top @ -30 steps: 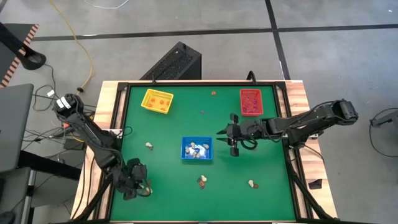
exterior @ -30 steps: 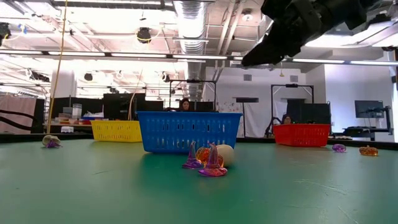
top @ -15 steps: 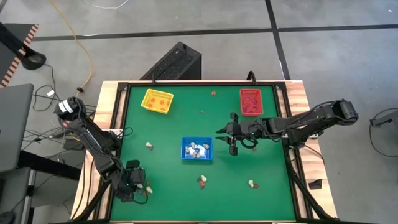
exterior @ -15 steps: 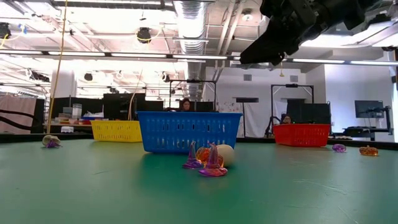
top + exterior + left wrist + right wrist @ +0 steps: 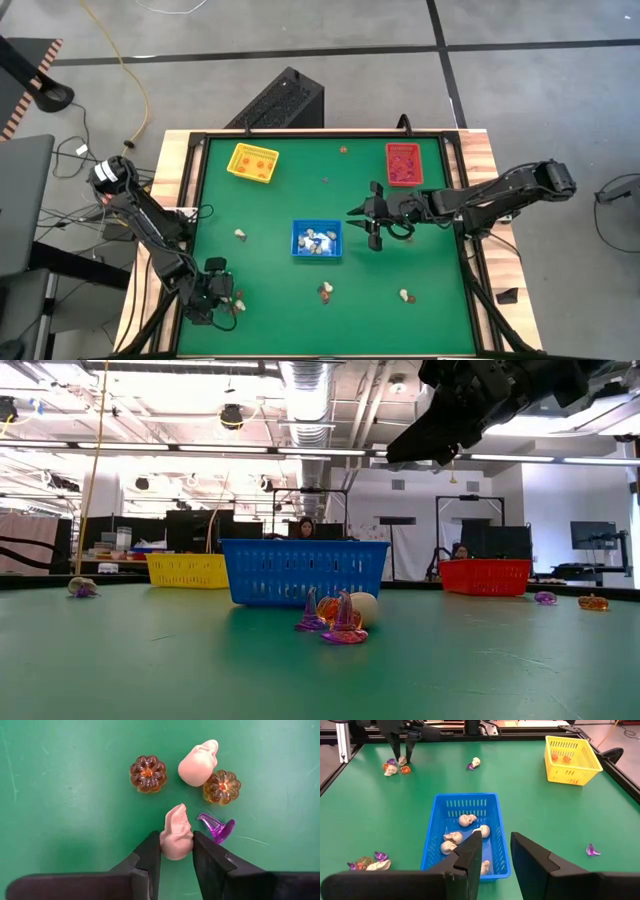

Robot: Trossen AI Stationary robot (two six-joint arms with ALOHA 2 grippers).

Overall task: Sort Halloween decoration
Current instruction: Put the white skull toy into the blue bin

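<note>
Light falls evenly and brightly from overhead. In the low view, long ceiling lamps [image 5: 150, 450] glow behind the blue tray [image 5: 304, 571] and bleach the ceiling around them to white. The green table [image 5: 280, 210] looks flat and matte around the blue tray, with only faint, soft shadows. In the left wrist view a soft dark shadow spreads on the mat beside the fingers [image 5: 150, 857], and the small pumpkins [image 5: 148, 773] carry tiny glints. Far room detail behind the blue tray looks soft.
</note>
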